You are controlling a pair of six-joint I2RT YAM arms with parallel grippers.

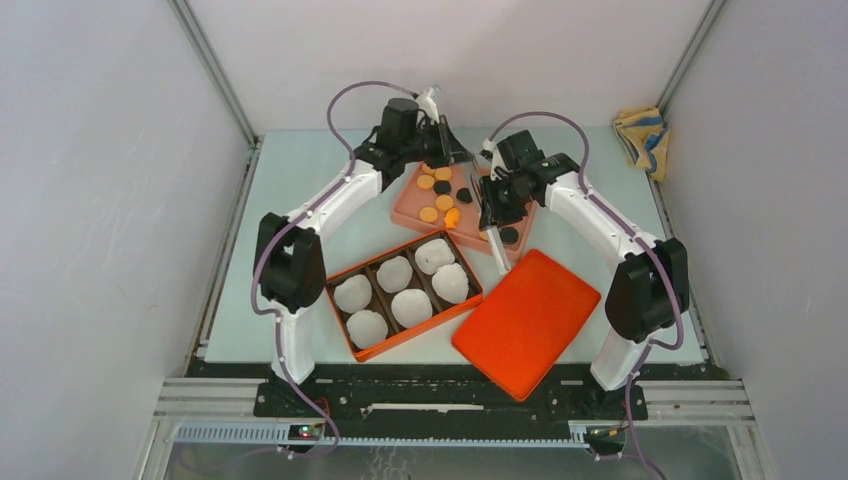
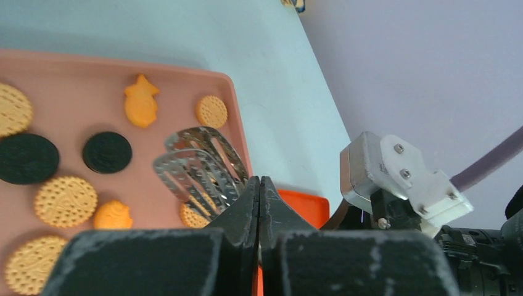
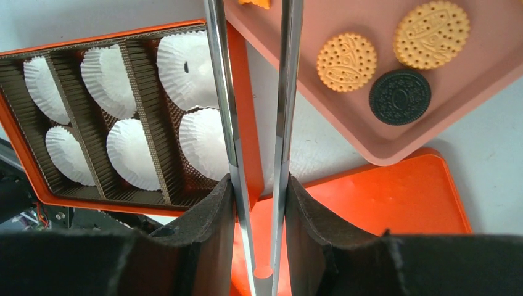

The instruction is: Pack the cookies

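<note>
The cookies [image 1: 444,202] lie on a pink tray [image 1: 408,205] at the back middle: several orange discs and a few black ones. They also show in the left wrist view [image 2: 65,200] and the right wrist view [image 3: 346,61]. My right gripper [image 1: 495,205] is shut on metal tongs [image 3: 284,92] over the tray's right side. The two tong arms pass between its fingers [image 3: 259,197], and the perforated tong heads [image 2: 197,166] hang over the tray near an orange cookie. My left gripper [image 1: 447,150] is shut and empty [image 2: 259,185] at the tray's far edge.
An orange box [image 1: 385,257] with brown dividers holds several white paper cups [image 3: 126,154] in front of the tray. Its orange lid [image 1: 525,320] lies at the front right. A yellow and blue cloth [image 1: 640,135] sits in the back right corner. Walls enclose the table.
</note>
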